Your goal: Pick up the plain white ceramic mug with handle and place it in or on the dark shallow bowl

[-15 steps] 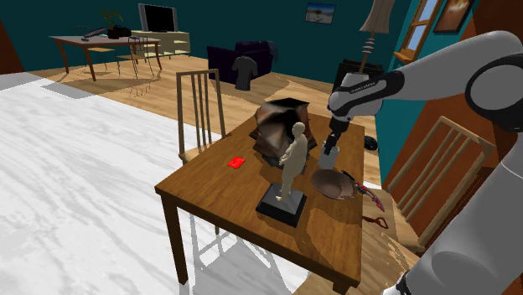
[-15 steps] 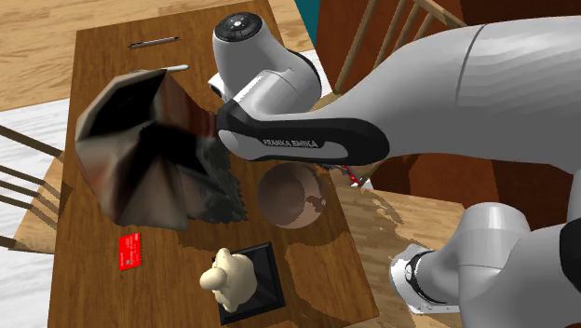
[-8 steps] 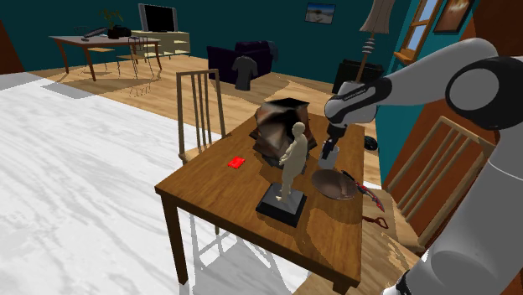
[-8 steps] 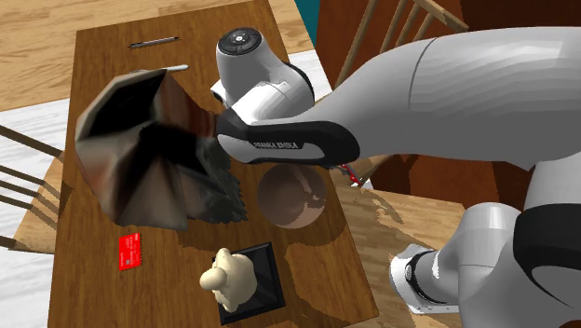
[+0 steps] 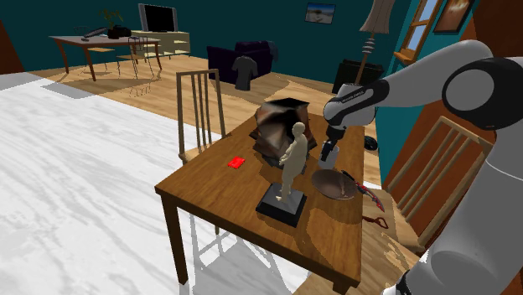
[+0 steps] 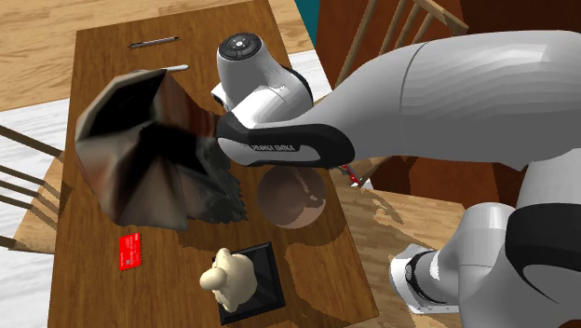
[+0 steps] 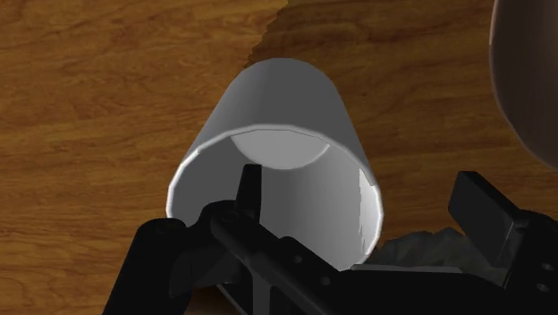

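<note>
One finger is seen inside the white mug (image 7: 277,116), the other outside; the claw (image 7: 362,188) is spread, nothing pinched. The mug rests on the bench (image 5: 218,180) beside the dark bowl (image 5: 335,185). Grasping is judged in hand; closure on the wall is required next.

Setting: home, open living/dining room.
- wooden dining surface (image 5: 209,180), slat-back chair (image 5: 199,109) beside it
- TV (image 5: 157,17) on low pale cabinet (image 5: 173,42)
- desk (image 5: 84,39) near far wall
- dark armchair (image 5: 239,59)
- floor lamp (image 5: 377,17)
- framed picture (image 5: 320,11) on teal wall (image 5: 251,21)
- window (image 5: 423,25)
- plank floor (image 5: 168,71)
</note>
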`<state>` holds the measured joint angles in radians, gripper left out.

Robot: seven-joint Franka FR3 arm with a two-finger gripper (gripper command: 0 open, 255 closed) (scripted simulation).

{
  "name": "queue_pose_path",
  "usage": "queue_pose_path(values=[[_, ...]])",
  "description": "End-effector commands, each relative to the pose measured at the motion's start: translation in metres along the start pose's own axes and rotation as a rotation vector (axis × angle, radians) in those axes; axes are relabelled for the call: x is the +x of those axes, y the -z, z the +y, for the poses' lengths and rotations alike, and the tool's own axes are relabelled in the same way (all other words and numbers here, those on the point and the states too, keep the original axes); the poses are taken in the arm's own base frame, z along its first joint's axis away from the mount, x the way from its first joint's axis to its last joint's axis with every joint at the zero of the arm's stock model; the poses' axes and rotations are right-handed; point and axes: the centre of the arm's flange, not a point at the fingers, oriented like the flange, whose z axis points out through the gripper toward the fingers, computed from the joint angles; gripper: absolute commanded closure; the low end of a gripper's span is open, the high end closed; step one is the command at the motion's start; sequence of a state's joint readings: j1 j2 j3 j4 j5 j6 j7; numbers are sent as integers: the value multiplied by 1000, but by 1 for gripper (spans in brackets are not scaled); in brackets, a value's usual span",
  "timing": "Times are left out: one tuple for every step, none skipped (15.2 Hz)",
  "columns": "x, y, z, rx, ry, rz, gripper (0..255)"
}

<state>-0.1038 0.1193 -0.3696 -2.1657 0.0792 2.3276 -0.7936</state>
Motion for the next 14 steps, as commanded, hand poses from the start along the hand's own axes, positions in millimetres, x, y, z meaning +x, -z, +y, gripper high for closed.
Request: queue_pose_path(values=[[0,0,0,0,0,0,255],[0,0,0,0,0,0,255],[0,0,0,0,0,0,255],[0,0,0,0,0,0,255],[0,0,0,0,0,0,255],[0,0,0,0,0,0,255],[0,0,0,0,0,0,255],[0,0,0,0,0,0,255],[0,0,0,0,0,0,255],[0,0,0,0,0,0,255],[0,5,0,0,0,0,255],[1,10,0,0,0,0,255],[1,16,0,0,0,0,255],[1,21,1,0,0,0,255]])
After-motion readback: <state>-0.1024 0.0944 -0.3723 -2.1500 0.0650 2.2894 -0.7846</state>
